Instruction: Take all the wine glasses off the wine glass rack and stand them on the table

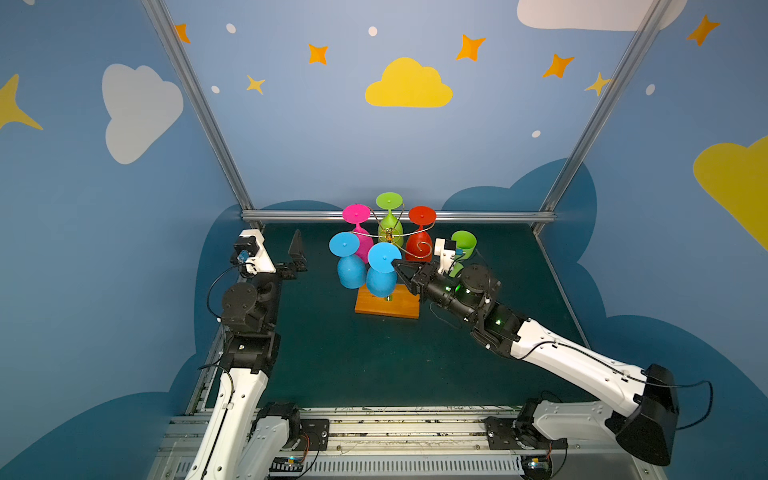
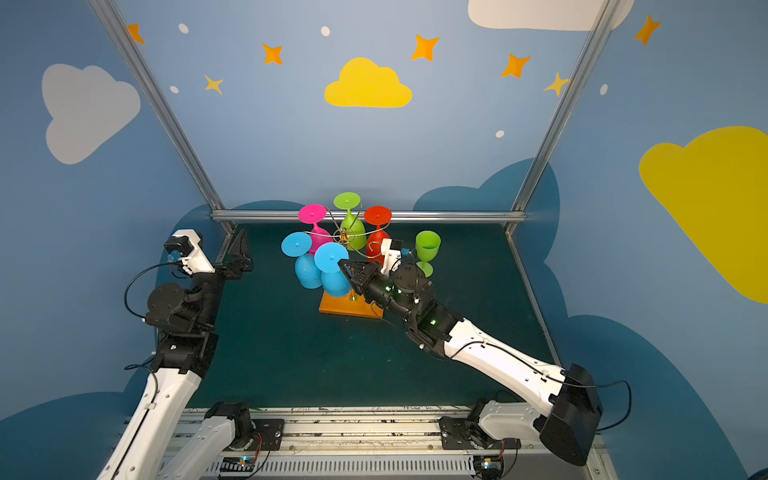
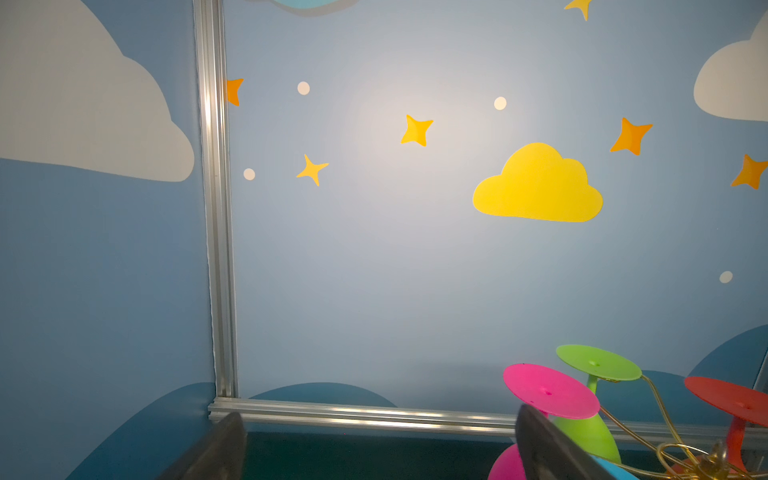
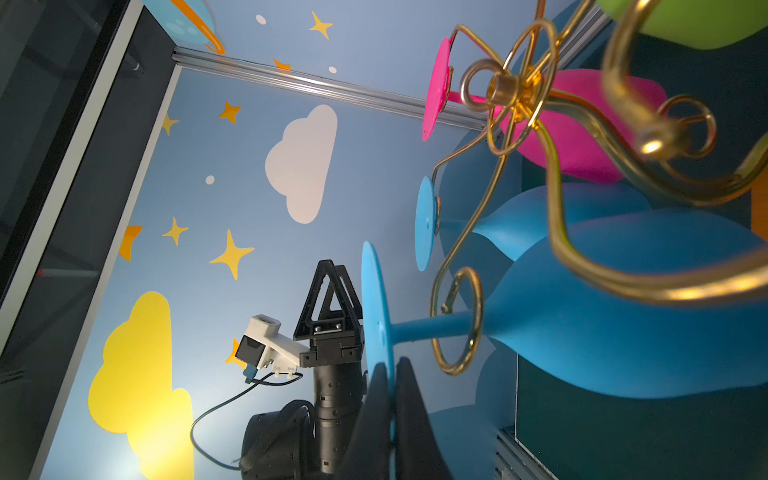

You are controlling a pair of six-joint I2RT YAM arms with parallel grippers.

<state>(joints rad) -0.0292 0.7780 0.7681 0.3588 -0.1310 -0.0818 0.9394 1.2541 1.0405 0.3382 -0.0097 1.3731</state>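
Note:
The wine glass rack (image 1: 388, 237) (image 2: 343, 237) is gold wire on an orange-brown wooden base (image 1: 399, 309), and several coloured glasses hang upside down from it. The front blue wine glass (image 1: 380, 280) (image 2: 334, 283) (image 4: 602, 324) has its stem inside a curled gold arm (image 4: 457, 320). My right gripper (image 1: 397, 264) (image 2: 343, 262) (image 4: 392, 365) is shut on the edge of this glass's round foot (image 4: 376, 307). My left gripper (image 1: 297, 245) (image 2: 241, 245) (image 3: 378, 436) is raised to the left of the rack, open and empty.
A second blue glass (image 1: 351, 270), a pink one (image 1: 356, 214), a green one (image 1: 389, 200) and a red one (image 1: 422, 215) hang on the other arms. A green glass (image 1: 463, 245) (image 2: 427, 247) stands upright on the dark mat, right of the rack, behind my right wrist. Walls enclose three sides.

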